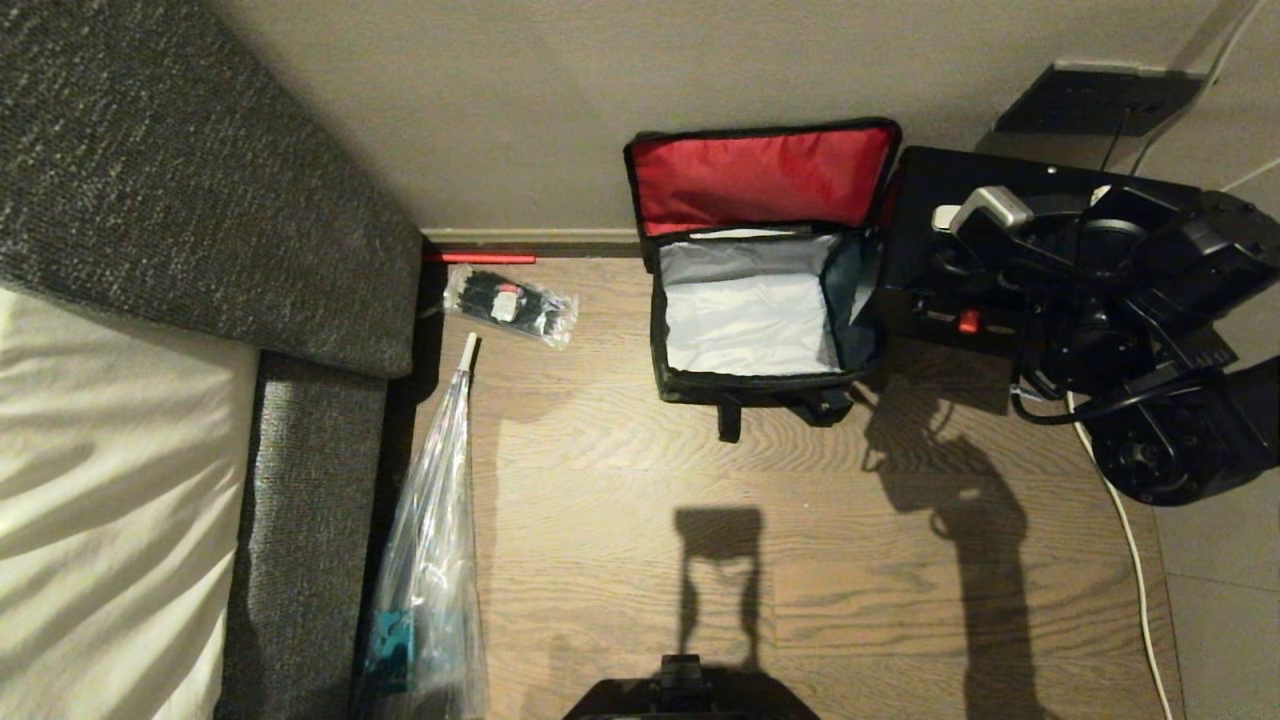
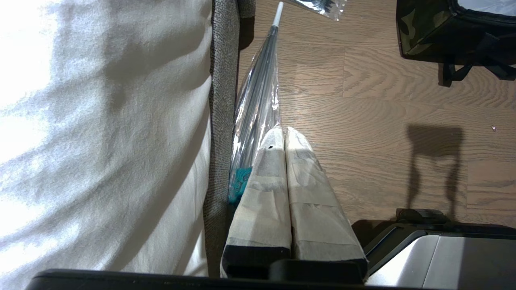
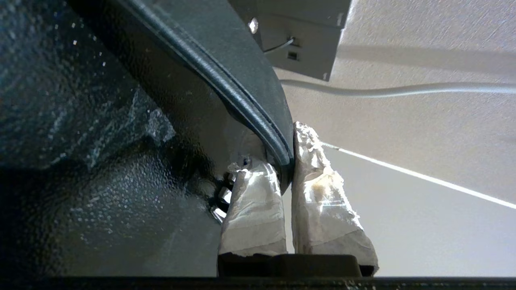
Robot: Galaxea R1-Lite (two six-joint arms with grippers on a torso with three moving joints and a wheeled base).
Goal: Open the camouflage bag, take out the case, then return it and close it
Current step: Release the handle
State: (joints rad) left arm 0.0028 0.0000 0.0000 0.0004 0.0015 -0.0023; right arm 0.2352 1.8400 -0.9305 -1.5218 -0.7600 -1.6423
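Case out of the bag, held by its handle beside the open bag.

Head view: you see the camouflage bag on the wooden floor against the wall, lid flipped back with the red lining up, pale grey interior empty; the case sits just to its right, with the right arm over it. Left wrist view: your left gripper hangs parked beside the bed, fingers pressed together on nothing, a corner of the bag showing far off. Right wrist view: your right gripper is clenched on the case's handle, a finger either side of the bar. The removal step looks done or nearly so; next you must carry the case back over the opening, level, and lower it in squarely.
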